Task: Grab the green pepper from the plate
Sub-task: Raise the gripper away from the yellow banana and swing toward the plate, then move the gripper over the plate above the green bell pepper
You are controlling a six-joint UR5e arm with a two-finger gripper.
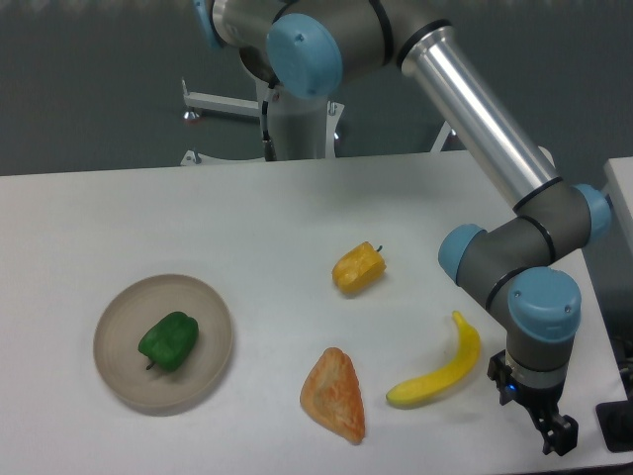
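The green pepper [169, 340] lies on the plate [122, 309] at the front left of the table, a little left of the plate's middle, with its dark stem pointing down-left. My gripper [554, 433] is at the far front right, near the table's edge. It is far from the plate and holds nothing. Its black fingers [561, 436] point down and to the right, and they stand apart, with a gap showing between them.
A yellow-orange pepper [358, 268] lies mid-table. An orange-brown wedge of bread [335, 394] lies at the front middle. A yellow banana [441, 373] lies just left of my gripper. The arm's links cross the right side above the table.
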